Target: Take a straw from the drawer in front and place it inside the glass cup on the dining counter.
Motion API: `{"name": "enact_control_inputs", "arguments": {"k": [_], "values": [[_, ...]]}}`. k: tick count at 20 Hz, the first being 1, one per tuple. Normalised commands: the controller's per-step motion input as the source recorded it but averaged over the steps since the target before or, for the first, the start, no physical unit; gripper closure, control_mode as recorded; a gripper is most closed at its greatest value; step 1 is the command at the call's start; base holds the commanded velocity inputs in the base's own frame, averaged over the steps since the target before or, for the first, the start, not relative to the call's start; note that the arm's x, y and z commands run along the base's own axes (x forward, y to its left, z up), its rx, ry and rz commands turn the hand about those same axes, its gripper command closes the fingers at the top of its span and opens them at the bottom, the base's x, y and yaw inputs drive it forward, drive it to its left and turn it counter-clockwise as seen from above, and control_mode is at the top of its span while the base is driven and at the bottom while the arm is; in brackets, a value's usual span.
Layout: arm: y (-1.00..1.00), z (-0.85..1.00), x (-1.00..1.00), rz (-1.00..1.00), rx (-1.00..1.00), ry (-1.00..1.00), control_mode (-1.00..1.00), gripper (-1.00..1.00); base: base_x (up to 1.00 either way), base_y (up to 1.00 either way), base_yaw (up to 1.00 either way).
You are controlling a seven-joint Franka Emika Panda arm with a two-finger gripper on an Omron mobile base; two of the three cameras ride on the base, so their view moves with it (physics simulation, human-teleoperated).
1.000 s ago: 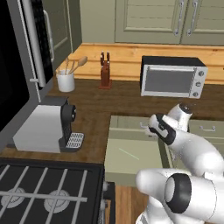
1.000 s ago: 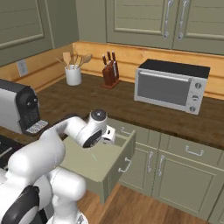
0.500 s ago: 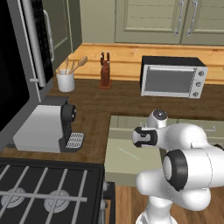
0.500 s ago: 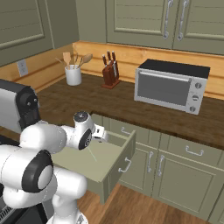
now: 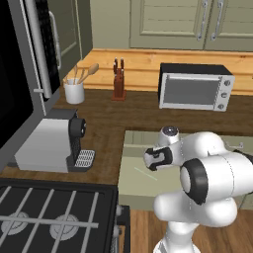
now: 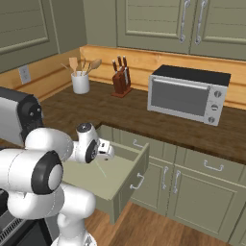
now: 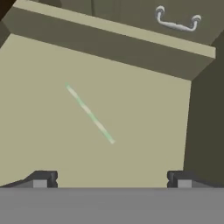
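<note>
1. Right now I see the drawer pulled out, so its pale floor is exposed to my gripper.
2. My gripper hovers over it, fingertips spread wide at the lower edge of the hand view and gripping nothing.
3. Left of centre in that view, the straw lies flat and diagonal on the drawer floor, apart from the walls, leaving room to close around it.

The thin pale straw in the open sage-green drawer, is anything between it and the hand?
Nothing visible. The thin pale straw lies alone on the drawer's bare floor, with the open hand above it.
</note>
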Motion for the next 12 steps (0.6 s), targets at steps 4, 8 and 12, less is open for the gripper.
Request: {"name": "enact_control_inputs", "arguments": {"k": [4, 8, 12], "values": [[0.13, -0.13, 0.15, 0.03, 0.07, 0.28, -1.00, -1.00, 0.00, 0.00, 0.00], [0.24, -0.23, 0.39, 0.05, 0.00, 0.19, -1.00, -1.00, 0.00, 0.00, 0.00], [0.38, -0.31, 0.34, 0.02, -0.03, 0.08, -1.00, -1.00, 0.00, 0.00, 0.00]]}}
